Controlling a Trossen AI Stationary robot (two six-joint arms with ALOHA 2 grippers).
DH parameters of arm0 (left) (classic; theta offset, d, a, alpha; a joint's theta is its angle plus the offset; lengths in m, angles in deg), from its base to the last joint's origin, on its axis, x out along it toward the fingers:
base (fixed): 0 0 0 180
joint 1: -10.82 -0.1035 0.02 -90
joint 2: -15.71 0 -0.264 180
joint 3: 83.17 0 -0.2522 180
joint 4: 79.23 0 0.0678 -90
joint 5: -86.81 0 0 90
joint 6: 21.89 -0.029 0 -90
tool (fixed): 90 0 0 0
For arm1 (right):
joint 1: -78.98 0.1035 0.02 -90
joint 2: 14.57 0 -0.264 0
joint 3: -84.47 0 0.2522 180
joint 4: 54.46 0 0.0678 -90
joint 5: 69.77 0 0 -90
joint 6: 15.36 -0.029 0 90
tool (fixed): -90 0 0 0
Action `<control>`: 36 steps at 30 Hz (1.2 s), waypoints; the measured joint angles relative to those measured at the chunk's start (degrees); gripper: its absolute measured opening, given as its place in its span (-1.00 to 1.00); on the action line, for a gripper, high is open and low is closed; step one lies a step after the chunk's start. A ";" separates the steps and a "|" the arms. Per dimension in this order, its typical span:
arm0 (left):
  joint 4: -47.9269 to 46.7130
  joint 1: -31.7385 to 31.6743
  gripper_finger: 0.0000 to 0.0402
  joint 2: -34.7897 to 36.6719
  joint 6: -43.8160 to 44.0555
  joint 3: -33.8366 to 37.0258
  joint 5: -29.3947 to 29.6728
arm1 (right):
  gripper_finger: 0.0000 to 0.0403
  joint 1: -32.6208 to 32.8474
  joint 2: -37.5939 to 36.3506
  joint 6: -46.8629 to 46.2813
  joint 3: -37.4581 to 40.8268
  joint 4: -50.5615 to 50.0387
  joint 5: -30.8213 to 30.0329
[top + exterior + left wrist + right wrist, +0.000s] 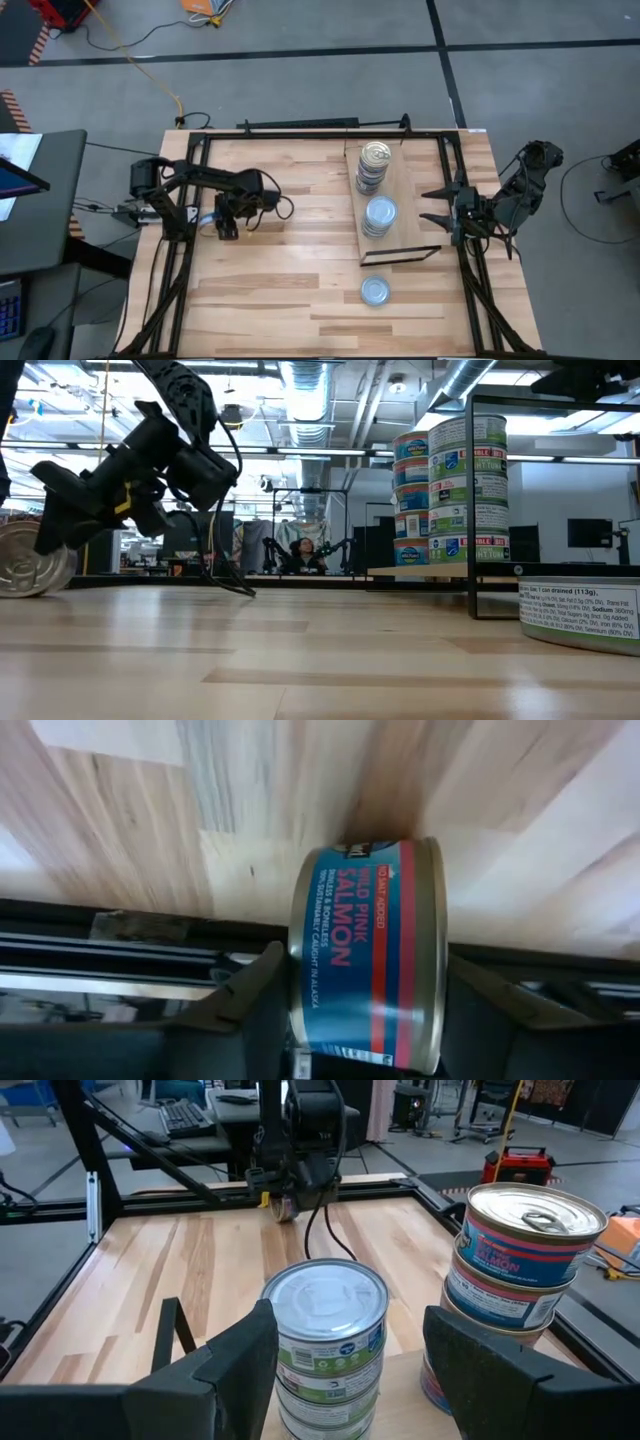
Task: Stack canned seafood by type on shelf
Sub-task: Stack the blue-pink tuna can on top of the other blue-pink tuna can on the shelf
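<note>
My left gripper point(228, 226) is over the left half of the table, shut on a blue-and-red salmon tin point(366, 952) turned on its edge; that tin point(24, 560) also shows in the low view. On the shelf point(402, 190) stand two stacks: gold-topped salmon tins point(373, 165) toward the far end and silvery-topped tuna tins point(380, 215) nearer. One silvery tin point(375, 291) rests flat on the tabletop near the shelf's dark-edged strip point(400, 255). My right gripper point(432, 205) is open at the shelf's right edge, facing the stacks point(325, 1330), touching nothing. My left gripper pinches the salmon tin between its two fingers point(250, 1010), one on each flat end face point(432, 950), so the label wall faces outward. The fingers slant down from above. The tin stands on edge, low over the wood; I cannot tell whether its rim touches the tabletop.
A black frame point(300, 133) runs round the table's far edge and both sides. Cables point(275, 205) trail from the left arm. Bare wood lies between the left gripper and the shelf, and across the near half of the table. The room behind holds desks and equipment.
</note>
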State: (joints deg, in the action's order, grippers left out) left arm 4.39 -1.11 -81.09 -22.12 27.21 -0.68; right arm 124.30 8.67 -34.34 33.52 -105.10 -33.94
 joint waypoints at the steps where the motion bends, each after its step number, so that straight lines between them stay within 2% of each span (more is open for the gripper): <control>1: -0.21 0.36 -0.05 0.00 -0.49 0.00 0.06 | 0.38 0.00 -0.02 -0.02 0.00 0.10 0.00; 7: -1.08 2.02 -0.10 -0.02 -0.75 0.00 -1.18 | 0.38 0.00 -0.01 0.00 0.00 0.07 0.00; 12: -1.07 2.61 -0.10 0.42 2.85 -2.06 -0.46 | 0.38 0.00 0.00 0.02 0.00 -0.34 0.00; 17: 6.53 2.21 -0.10 5.66 6.73 -7.22 0.87 | 0.38 0.00 0.00 0.00 0.00 -0.55 0.00; 25: 35.23 0.97 -0.10 20.44 17.49 -9.70 0.05 | 0.38 0.00 -0.02 -0.02 0.00 -0.80 0.00; 29: 55.27 0.99 -0.10 24.82 21.69 -9.69 0.42 | 0.38 -0.02 -0.02 -0.04 0.00 -0.82 0.00; 33: 80.18 0.97 -0.10 23.70 24.37 -9.13 1.15 | 0.38 -0.02 0.00 -0.04 0.00 -0.05 -0.01; 36: 96.65 0.69 -0.10 19.03 24.29 -9.03 1.37 | 0.38 -0.02 0.00 -0.04 0.00 0.30 -0.07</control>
State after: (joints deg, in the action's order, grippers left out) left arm 101.05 -0.43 -62.06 2.17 18.19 0.69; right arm 124.28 8.67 -34.38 33.52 -104.80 -34.01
